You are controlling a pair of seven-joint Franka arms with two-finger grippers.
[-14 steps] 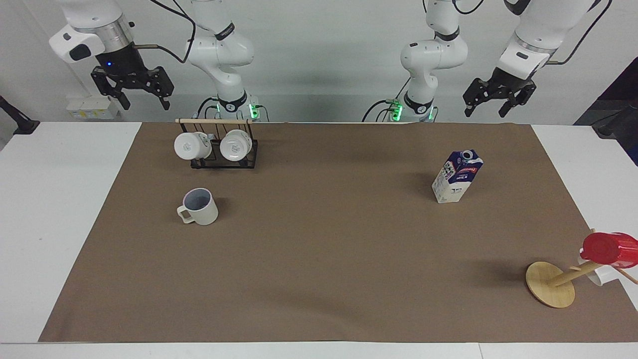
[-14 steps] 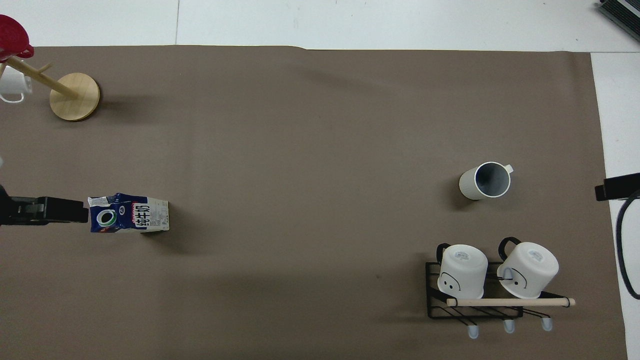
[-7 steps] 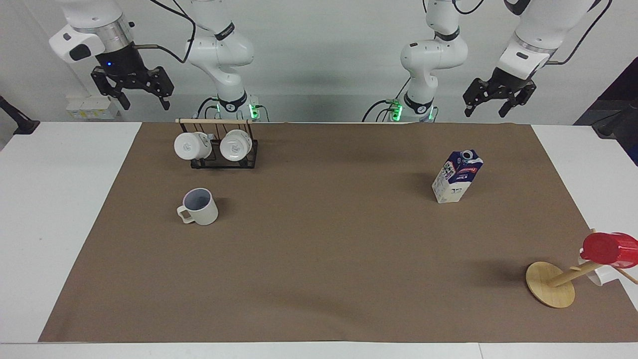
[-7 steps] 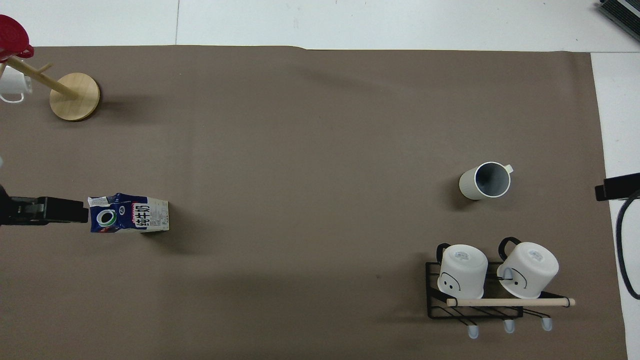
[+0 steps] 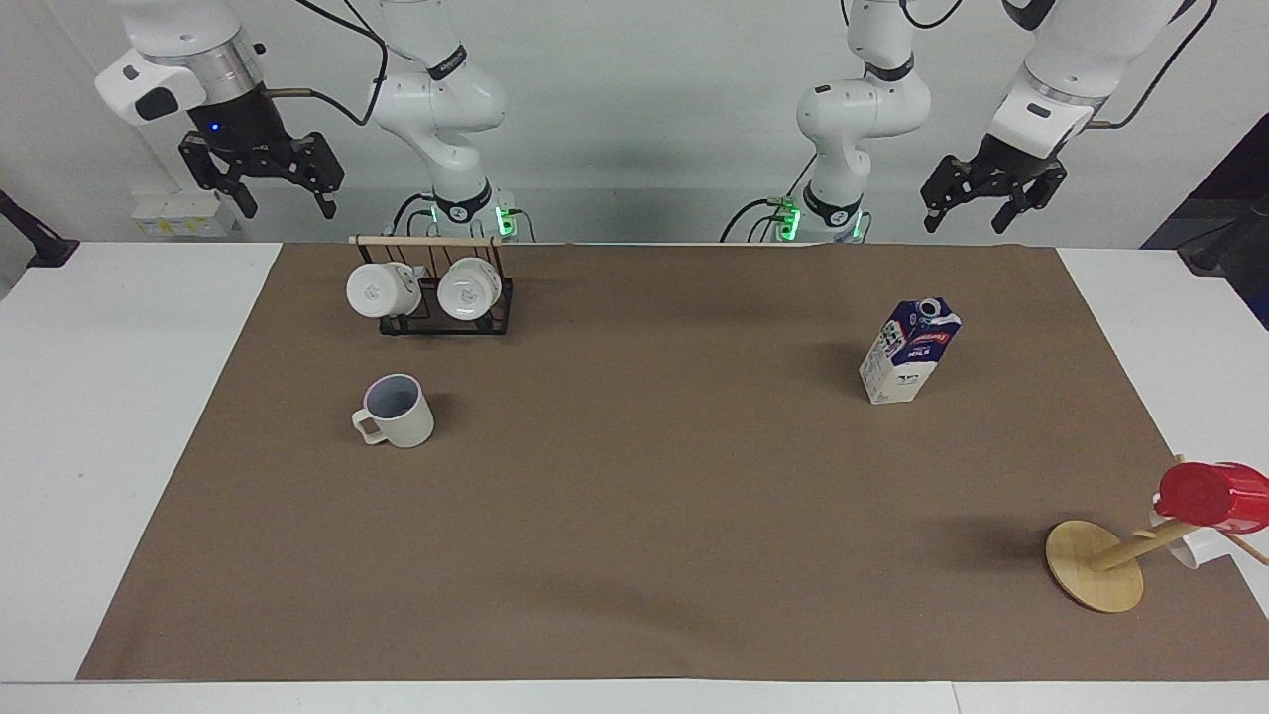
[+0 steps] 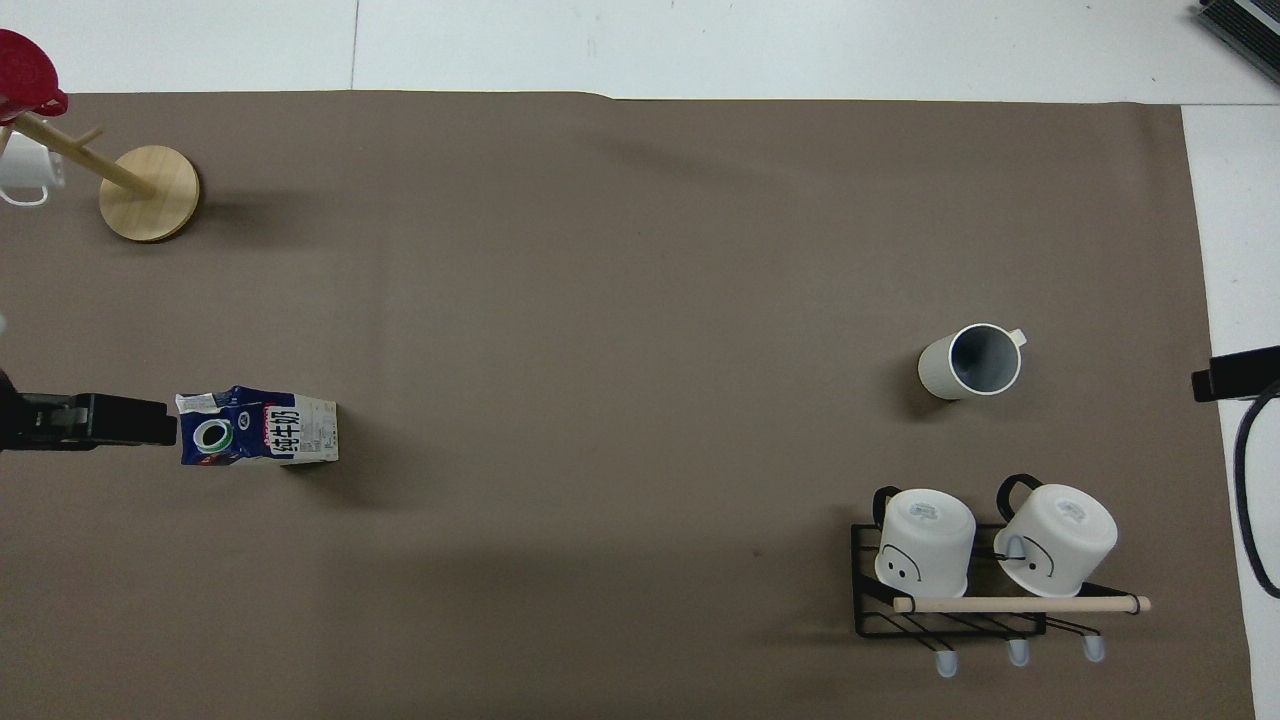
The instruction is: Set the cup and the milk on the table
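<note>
Mostly what I saw from my remote seat was table (image 5: 119,416): a white top with a wide brown mat (image 5: 644,516) spread across nearly all of it, white margins showing at both ends. A plain pale wall (image 5: 634,119) stood at the robots' side of the room, with the arm bases and their green lights against it.

The cup (image 5: 395,412) sat upright on the mat toward the right arm's end, handle pointing mostly toward that end, its greyish inside showing from above (image 6: 972,361). Nearer to the robots than the cup stood a black wire rack (image 5: 446,302) with a wooden rod, holding two white mugs (image 5: 382,290) tipped on their sides. The milk (image 5: 909,351) stood upright on the mat toward the left arm's end (cap on top, label facing away from the robots), well apart from the cup. A wooden mug tree (image 5: 1095,565) with a round base stood farther from the robots at that same end, carrying a red cup (image 5: 1211,496).

Both arms waited. The right gripper (image 5: 263,188) hung high over the table's edge near the rack, fingers spread wide and holding nothing. The left gripper (image 5: 977,203) hung over the edge at its own end, fingers likewise apart and bare.
</note>
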